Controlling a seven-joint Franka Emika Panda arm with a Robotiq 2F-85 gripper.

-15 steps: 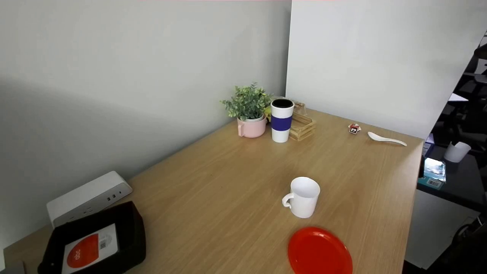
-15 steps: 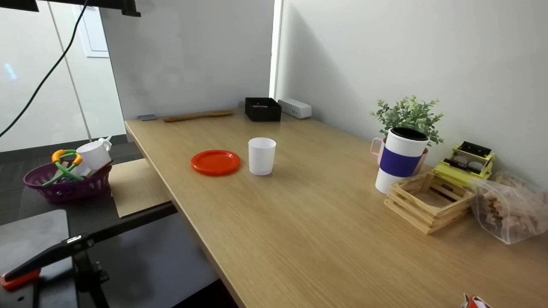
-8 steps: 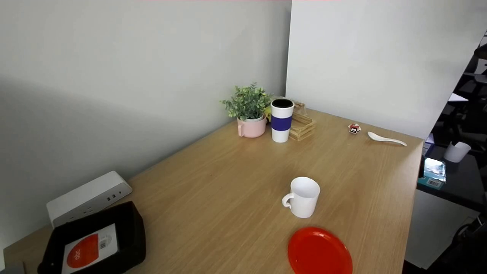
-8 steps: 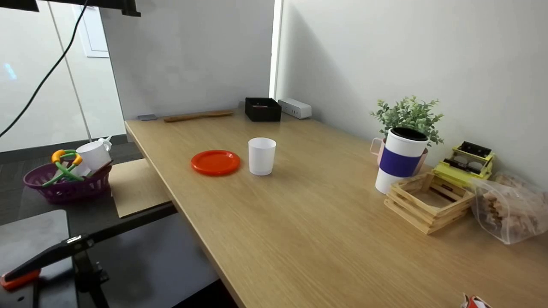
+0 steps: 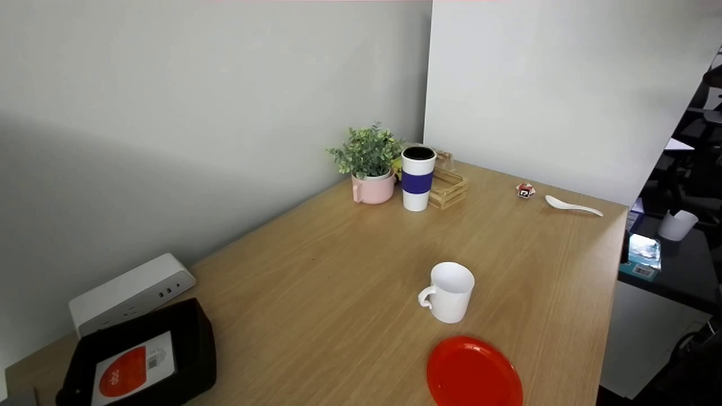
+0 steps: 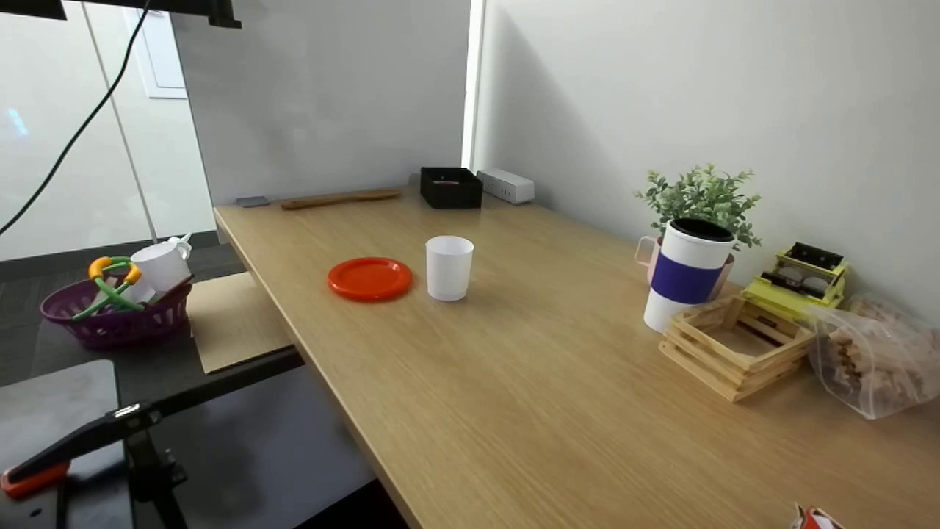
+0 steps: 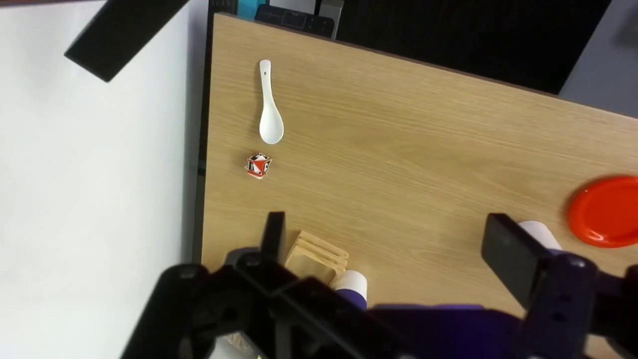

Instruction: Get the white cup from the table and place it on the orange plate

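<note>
The white cup (image 5: 453,301) stands upright on the wood-grain table (image 5: 316,316), its handle showing in that exterior view. It also stands on the table in an exterior view (image 6: 449,270), just beside the flat red-orange plate (image 6: 369,279). The plate (image 5: 474,373) holds nothing. In the wrist view my gripper (image 7: 386,224) is wide open and empty, high above the table. The cup (image 7: 539,232) shows there mostly hidden behind the right finger (image 7: 513,259), with the plate (image 7: 608,212) at the right edge. The gripper is not seen in the exterior views.
A blue-banded tumbler (image 6: 687,275), potted plant (image 5: 372,163) and wooden crate (image 6: 734,349) stand near the wall. A white spoon (image 7: 270,107) and small red-and-white item (image 7: 258,165) lie near one table end. A black tray (image 5: 141,361) and white power box (image 5: 132,293) sit at another end.
</note>
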